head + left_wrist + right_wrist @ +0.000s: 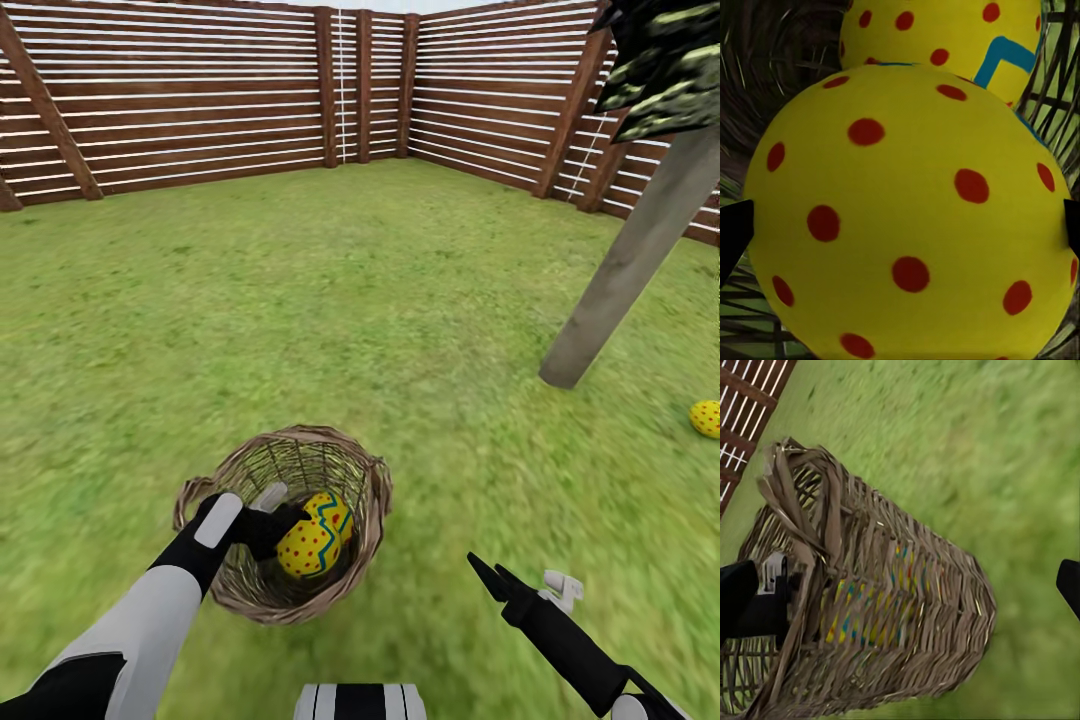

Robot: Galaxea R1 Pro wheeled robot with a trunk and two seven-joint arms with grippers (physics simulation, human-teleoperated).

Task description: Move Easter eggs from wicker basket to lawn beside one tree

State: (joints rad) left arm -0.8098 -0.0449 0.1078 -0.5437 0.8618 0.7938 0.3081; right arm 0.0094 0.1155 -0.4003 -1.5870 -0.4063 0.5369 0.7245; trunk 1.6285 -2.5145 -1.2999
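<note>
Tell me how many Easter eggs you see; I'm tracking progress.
3: two Easter eggs in the wicker basket, one at the left end effector, one behind; a third on the lawn near the tree.

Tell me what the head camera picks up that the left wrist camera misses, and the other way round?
Head view alone: the tree, the fence, a third egg lying on the lawn near the trunk, and the open right gripper. Left wrist view alone: the nearer egg's red dots up close, between the left gripper's fingertips. Both show two eggs inside the wicker basket.
</note>
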